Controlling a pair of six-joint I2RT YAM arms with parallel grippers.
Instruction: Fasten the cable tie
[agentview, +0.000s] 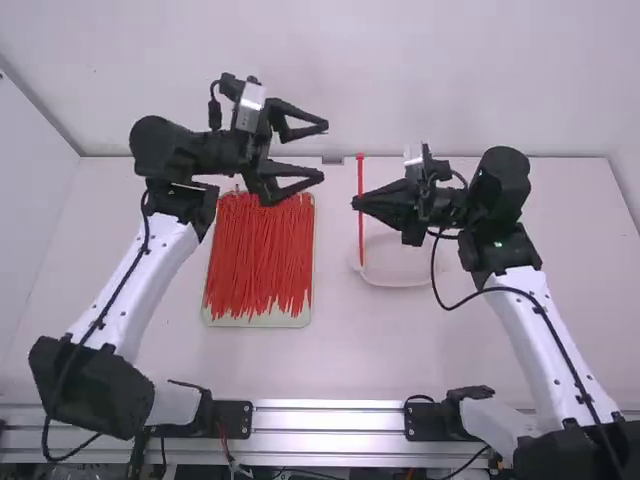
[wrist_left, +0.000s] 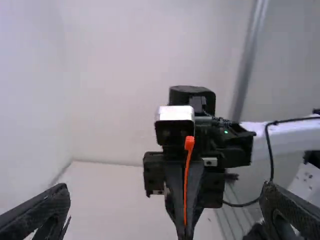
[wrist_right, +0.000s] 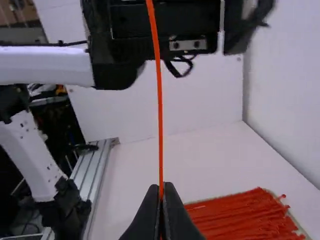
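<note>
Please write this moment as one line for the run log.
right gripper: shut on cable tie, tie upright | left gripper: open, facing the tie | status: not yet looped | spare ties: on tray

left hand (agentview: 322, 150) agape, right hand (agentview: 357, 203) pinched

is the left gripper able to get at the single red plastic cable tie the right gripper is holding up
Probably yes: the left gripper is open, facing the upright red plastic cable tie with bare space between; the right gripper pinches it only near its middle.
</note>
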